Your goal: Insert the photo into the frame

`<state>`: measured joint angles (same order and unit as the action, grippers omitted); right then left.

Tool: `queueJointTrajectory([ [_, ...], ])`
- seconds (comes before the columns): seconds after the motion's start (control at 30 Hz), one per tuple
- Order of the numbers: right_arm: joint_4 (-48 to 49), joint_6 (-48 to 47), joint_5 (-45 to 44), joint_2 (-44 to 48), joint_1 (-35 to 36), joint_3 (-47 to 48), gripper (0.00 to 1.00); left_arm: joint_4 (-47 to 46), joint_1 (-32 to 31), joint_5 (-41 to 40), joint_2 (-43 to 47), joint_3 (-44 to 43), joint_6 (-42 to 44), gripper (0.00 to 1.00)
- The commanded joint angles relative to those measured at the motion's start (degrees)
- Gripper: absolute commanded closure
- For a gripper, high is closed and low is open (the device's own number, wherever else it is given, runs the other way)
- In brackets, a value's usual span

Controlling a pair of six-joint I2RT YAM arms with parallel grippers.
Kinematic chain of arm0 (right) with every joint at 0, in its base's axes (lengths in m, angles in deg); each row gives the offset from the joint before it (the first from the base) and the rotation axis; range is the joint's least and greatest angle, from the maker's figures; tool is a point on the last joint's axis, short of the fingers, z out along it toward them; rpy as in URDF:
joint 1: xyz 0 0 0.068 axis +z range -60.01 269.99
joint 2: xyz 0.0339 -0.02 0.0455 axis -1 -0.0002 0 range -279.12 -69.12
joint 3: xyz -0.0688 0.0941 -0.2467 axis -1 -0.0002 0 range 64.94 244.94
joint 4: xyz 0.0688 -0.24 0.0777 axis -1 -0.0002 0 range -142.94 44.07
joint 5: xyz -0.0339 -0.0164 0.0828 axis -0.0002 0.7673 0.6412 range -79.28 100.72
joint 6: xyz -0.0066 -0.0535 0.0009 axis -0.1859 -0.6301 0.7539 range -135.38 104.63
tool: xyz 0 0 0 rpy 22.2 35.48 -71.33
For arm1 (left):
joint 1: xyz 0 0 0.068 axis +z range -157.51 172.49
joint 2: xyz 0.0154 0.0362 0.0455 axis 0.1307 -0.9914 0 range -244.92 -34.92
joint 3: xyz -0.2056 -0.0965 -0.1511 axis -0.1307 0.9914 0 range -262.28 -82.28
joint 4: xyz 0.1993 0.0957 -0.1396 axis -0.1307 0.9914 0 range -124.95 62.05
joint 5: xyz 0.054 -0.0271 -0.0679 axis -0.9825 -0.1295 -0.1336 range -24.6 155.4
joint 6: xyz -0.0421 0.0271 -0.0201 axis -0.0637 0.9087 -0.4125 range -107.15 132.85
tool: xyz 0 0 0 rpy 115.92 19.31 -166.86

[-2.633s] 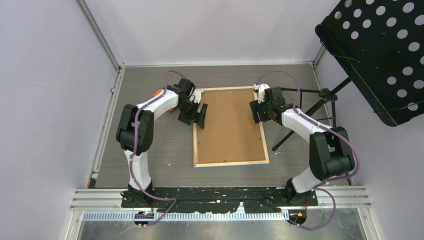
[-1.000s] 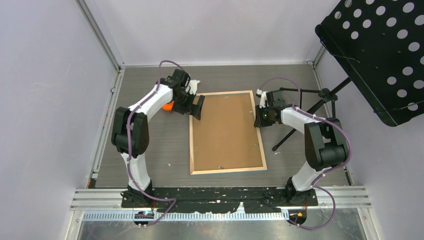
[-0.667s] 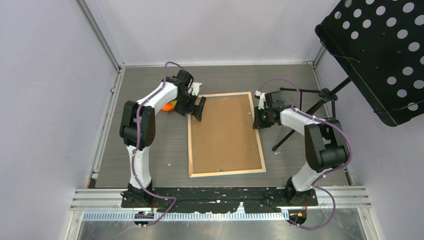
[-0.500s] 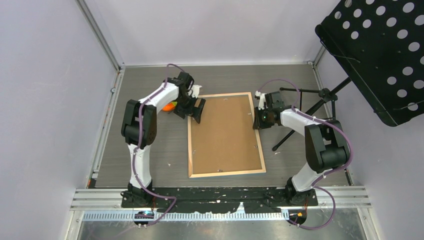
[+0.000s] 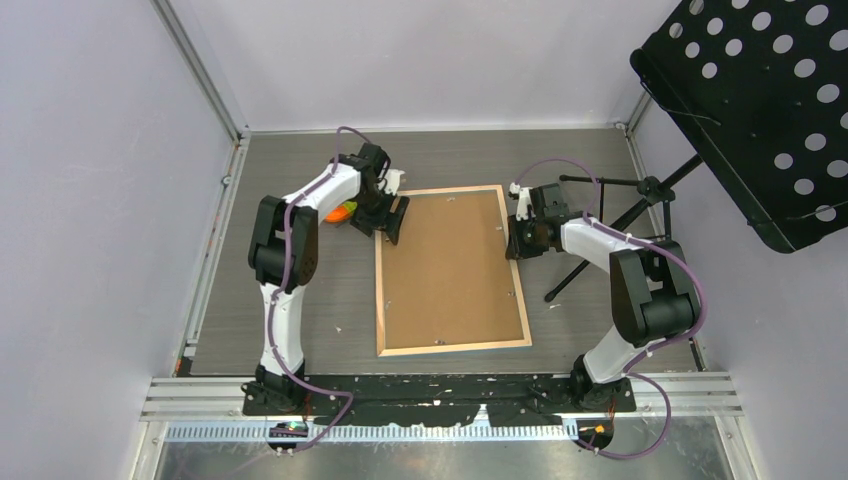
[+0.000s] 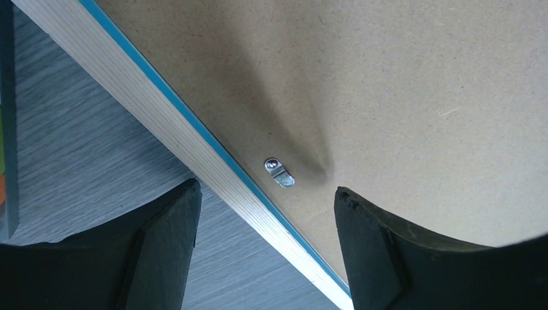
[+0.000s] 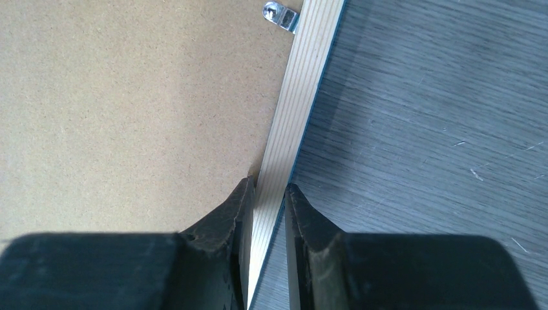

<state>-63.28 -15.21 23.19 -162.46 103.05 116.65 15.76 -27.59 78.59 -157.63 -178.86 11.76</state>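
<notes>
The frame lies back up on the table, its light wood rail edged in blue, with the brown backing board inside it. My left gripper is open and straddles the left rail near the top left corner, one finger on each side, beside a metal clip. My right gripper is shut on the right rail. The photo shows only as an orange patch under the left arm and as a dark strip at the edge of the left wrist view.
A black perforated music stand overhangs the back right corner. Its tripod legs stand behind and beneath the right arm. Pale walls close in the grey wood-grain table on three sides.
The frame has slid a little to the left with the right gripper holding its rail. The left gripper's fingers have drawn closer together around the left rail.
</notes>
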Motion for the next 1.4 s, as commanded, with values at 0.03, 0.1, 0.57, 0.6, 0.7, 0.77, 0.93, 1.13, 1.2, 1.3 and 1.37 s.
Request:
queueJointTrajectory([
  [0.03,-1.29,-2.08,3.17,1.59,0.83,0.06,0.94,-1.90,0.30,-2.34,0.02,-0.72,-0.21,0.27],
  [0.1,-1.33,-2.09,3.34,1.54,0.79,0.06,0.94,-2.23,0.23,-2.43,0.08,-0.63,-0.45,0.29],
  [0.57,-1.28,-1.97,4.58,1.66,0.24,-0.01,0.94,-2.45,-0.36,-4.80,0.15,0.03,-1.30,0.36],
  [0.6,-1.28,-1.95,4.76,1.67,0.11,-0.02,0.94,-2.38,-0.40,-4.79,0.15,-0.01,-1.31,0.36],
  [0.7,-1.28,-1.86,5.04,1.76,-0.05,-0.07,0.94,-2.32,-0.40,-4.84,0.16,0.07,-1.25,0.40],
  [0.77,-1.20,-1.84,5.17,1.83,-0.05,-0.06,0.94,-2.18,-0.42,-4.79,0.26,0.07,-1.14,0.43],
  [0.93,-1.07,-1.92,5.32,1.93,-0.16,-0.20,0.94,-2.23,-0.40,-4.88,0.68,0.24,-0.72,0.51],
  [1.13,-1.06,-1.92,5.45,2.11,-0.23,-0.20,0.94,-2.36,-0.40,-4.96,1.21,0.69,-0.15,0.59],
  [1.2,-1.10,-1.92,5.46,2.11,-0.21,-0.15,0.94,-2.22,-0.40,-4.65,1.40,0.84,-0.15,0.61],
  [1.3,-1.07,-1.92,5.46,2.03,-0.30,-0.11,0.94,-2.37,-0.40,-3.98,1.89,0.99,-0.37,0.56],
  [1.37,-1.09,-1.97,5.47,1.99,-0.29,-0.07,0.94,-2.08,-0.40,-3.43,1.96,0.59,-0.76,0.52],
])
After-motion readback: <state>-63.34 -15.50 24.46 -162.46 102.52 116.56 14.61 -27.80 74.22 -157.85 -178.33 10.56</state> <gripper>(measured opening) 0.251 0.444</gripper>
